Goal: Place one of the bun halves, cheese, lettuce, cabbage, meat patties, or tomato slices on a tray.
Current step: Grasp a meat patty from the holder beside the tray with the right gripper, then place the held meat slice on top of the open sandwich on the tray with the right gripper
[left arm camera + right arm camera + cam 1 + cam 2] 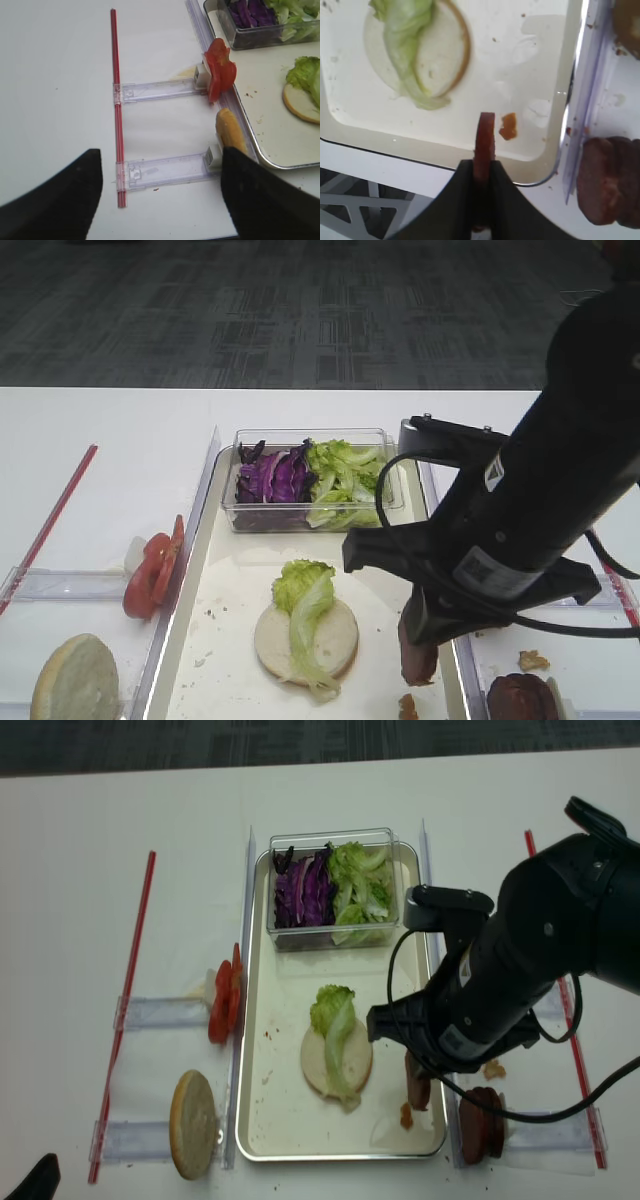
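Lighting even, bright, diffuse from overhead; white table near blown out in all four views. Shadows soft and short. Mild glare on the tray rim and on the clear plastic rails in the right wrist view. Right wrist view is soft overall: the black fingers at the bottom edge are blurred (too close for focus). Left wrist view sharper mid-frame, dark fingers in the lower corners smeared. First high view: right arm looms large, slightly soft. Floor beyond the table dim.
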You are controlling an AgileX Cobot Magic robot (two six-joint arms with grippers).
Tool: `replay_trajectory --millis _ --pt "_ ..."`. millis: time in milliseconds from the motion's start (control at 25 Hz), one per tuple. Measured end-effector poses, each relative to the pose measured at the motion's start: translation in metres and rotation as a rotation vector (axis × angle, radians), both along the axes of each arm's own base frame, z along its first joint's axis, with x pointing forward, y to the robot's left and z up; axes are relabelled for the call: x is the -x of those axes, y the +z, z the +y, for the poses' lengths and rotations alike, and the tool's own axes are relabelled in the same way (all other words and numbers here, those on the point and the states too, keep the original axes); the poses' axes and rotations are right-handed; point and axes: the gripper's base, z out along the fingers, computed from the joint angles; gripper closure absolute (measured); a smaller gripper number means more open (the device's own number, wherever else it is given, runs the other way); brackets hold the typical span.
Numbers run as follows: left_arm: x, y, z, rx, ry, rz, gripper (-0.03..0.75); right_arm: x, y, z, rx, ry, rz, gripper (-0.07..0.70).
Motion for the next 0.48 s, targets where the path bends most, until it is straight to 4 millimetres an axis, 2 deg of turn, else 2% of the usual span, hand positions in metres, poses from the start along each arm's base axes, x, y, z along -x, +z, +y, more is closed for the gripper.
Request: replay_trajectory --millis 120,480 --pt "0.0 0.0 0.0 0.0 0.0 0.0 0.241 -0.003 -0.001 0.005 -0.039 0.005 -0.012 0.54" --pt "0.0 0.0 0.0 0.0 0.0 0.0 0.241 -0.014 -0.021 0.025 -0.161 0.043 -0.007 0.54"
